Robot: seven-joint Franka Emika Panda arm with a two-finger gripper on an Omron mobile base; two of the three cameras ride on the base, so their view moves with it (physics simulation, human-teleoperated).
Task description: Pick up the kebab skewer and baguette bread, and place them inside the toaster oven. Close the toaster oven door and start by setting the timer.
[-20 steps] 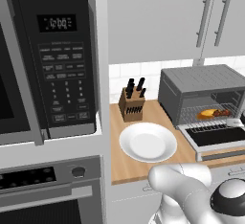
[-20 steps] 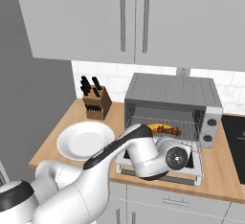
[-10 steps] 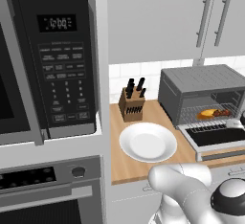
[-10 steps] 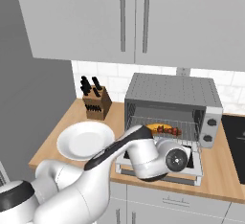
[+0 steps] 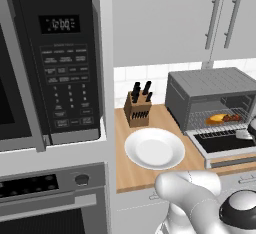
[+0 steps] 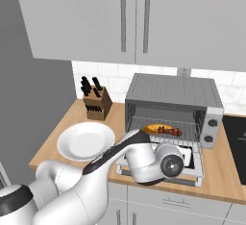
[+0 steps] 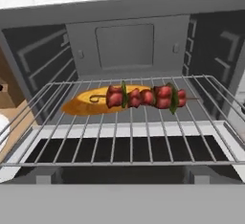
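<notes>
Two items lie on the wire rack inside the toaster oven (image 6: 173,101): kebab skewer (image 7: 143,96) resting against the baguette bread (image 7: 83,104) behind it. Toaster oven door (image 5: 225,145) is dropped open over the counter (image 6: 53,144). Hand, empty, jaws spread wide, faces the rack

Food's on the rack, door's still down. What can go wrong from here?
1. The toaster oven door lies flat with the arm over it, so the swing up to close it may start awkwardly or slip off the edge.
2. The kebab skewer rests against the baguette bread; a hard close could jolt them on the wire rack.
3. The timer knobs are small, easy to miss.
</notes>
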